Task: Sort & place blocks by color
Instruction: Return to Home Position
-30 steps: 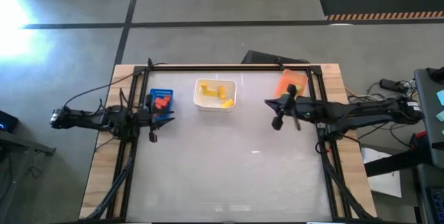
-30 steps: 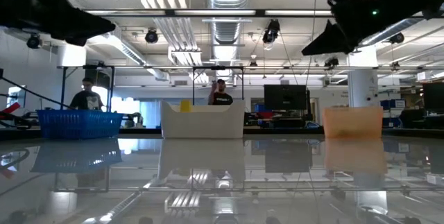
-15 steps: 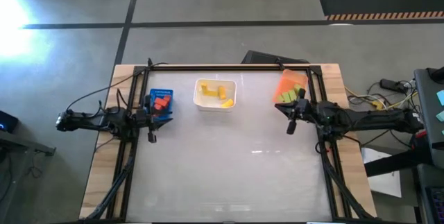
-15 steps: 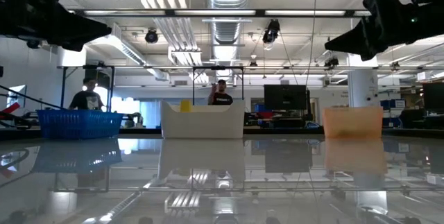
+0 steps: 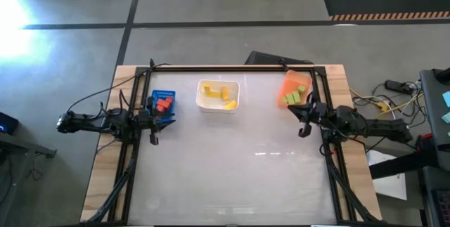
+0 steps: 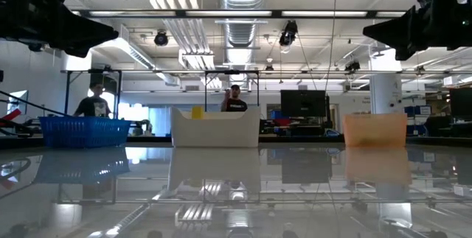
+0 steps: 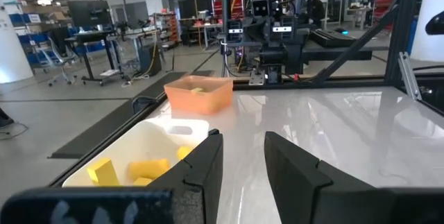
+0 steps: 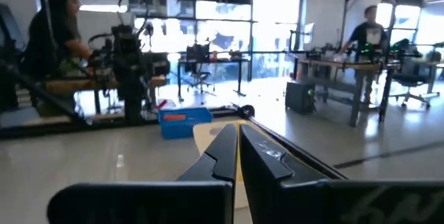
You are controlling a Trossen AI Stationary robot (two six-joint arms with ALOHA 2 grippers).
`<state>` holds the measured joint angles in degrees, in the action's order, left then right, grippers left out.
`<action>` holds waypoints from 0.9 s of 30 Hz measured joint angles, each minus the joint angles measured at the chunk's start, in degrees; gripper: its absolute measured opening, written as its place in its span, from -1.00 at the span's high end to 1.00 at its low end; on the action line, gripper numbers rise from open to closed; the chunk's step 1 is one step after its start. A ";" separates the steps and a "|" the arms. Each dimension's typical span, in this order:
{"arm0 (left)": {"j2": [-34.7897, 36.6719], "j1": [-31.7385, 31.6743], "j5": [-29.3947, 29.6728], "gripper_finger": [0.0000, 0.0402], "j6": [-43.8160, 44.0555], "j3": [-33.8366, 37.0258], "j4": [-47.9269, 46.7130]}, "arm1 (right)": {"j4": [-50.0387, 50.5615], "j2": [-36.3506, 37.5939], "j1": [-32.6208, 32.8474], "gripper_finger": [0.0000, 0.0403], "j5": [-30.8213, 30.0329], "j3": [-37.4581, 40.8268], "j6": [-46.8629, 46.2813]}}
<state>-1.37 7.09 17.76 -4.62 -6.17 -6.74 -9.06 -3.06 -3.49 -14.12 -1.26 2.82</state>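
While sorted by color, blocks inside three bins.

Three bins stand in a row along the table's far edge: blue bin left, white bin centre, orange bin right, each well apart. In the room beyond stand one person and a second person.

The table bears a blue bin, white bin, orange bin.
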 joint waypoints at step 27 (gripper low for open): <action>-0.84 -0.01 -1.32 0.55 7.14 4.47 7.54 | 4.68 1.77 0.00 0.96 10.07 0.57 -4.42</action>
<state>-2.21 7.08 16.44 2.52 -1.71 0.80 -4.38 -1.29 -3.49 -4.05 -0.69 -1.60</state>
